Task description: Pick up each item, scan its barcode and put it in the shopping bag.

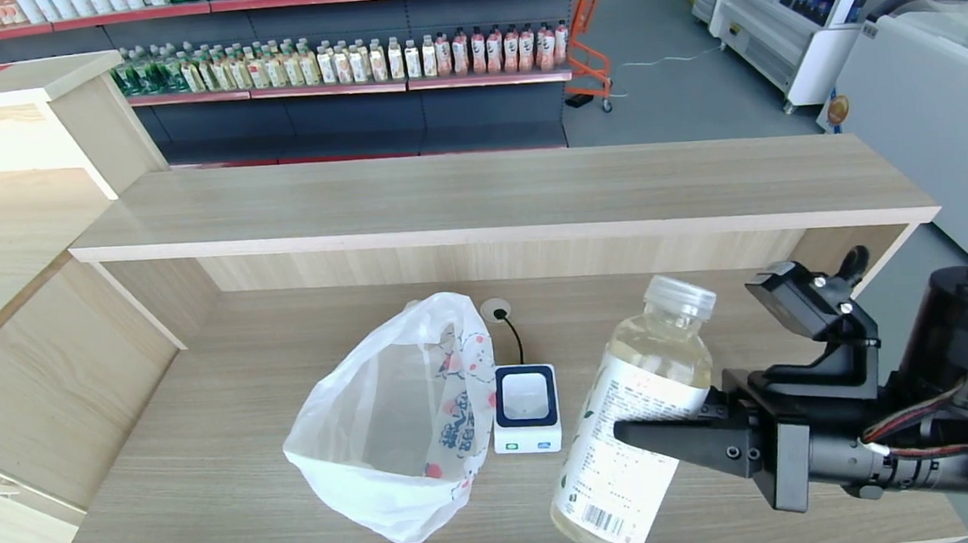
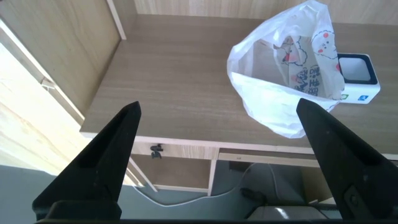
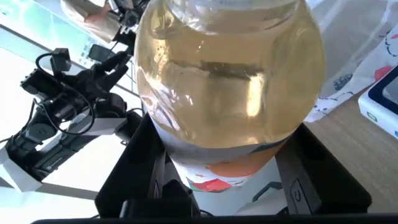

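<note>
Clamped in the right gripper [image 1: 644,435], one bottle [image 1: 656,353] of pale yellow drink hung tilted above the counter [image 1: 208,461]. Its white label carried a barcode near the base; the other print was unreadable. One open bag [image 1: 392,423] sat just left of one scanner [image 1: 526,409]. The left gripper [image 2: 219,109] stood wide and held nothing.

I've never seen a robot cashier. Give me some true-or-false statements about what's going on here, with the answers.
1. The right jaws hold a bottle of pale liquid. True.
2. The scanner stands beside the shopping bag on the counter. True.
3. The bottle is inside the bag. False: it is held outside it, on the scanner's other side.
4. The left jaws grip a can. False: they are open and empty.
</note>
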